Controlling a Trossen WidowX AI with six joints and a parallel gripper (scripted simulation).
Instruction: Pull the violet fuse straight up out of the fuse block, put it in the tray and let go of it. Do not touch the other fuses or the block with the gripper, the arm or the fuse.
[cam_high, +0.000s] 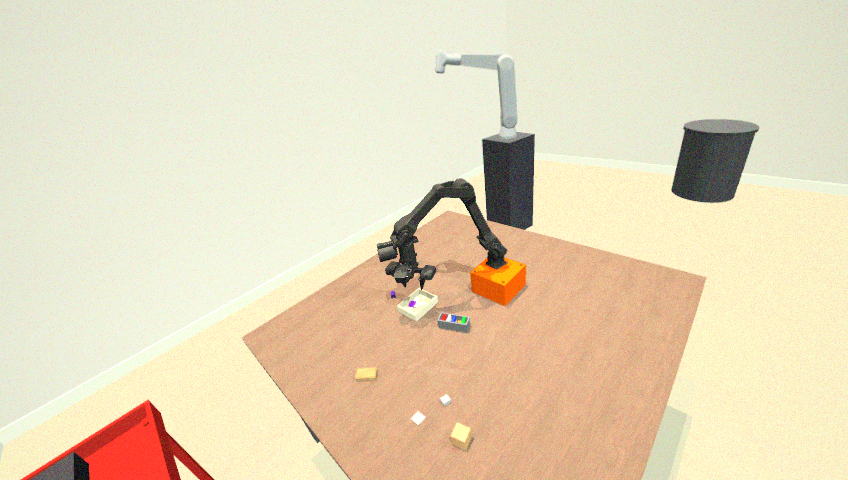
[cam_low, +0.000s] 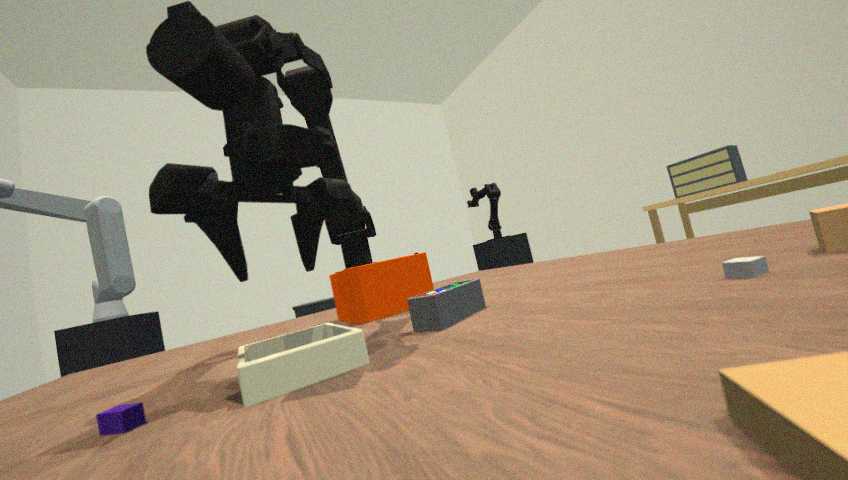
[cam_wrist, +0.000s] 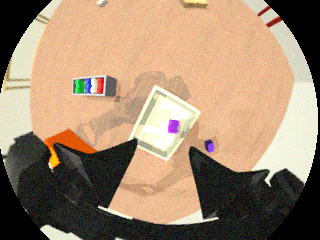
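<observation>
While the gripper hangs above the table with its jaws spread wide and nothing between them, the violet fuse lies below and slightly ahead of the fingertips, on the floor of the cream tray. From the wrist camera it sits in the half of the tray nearer the right-hand finger, apart from the walls. It shows as a small, nearly square patch, so its long axis and the way it points cannot be told. From the top camera the fuse is a violet speck inside the tray, directly under the gripper.

In the exterior view the two dark fingers point down, well above the tray's rim, with open air between tips and walls. The fuse is hidden behind the near wall there.

Just outside the tray, beyond the right-hand finger, a small purple cube rests on the table, close to the tray's corner but apart from it.

Farther off, past the left-hand finger, the grey fuse block stands well apart from the tray, with green, blue and red fuses in a row in it. The orange base of the arm stands behind the block, also apart from the tray.

Beyond these, bare wood stretches to scattered tan and white blocks near the far edge.
</observation>
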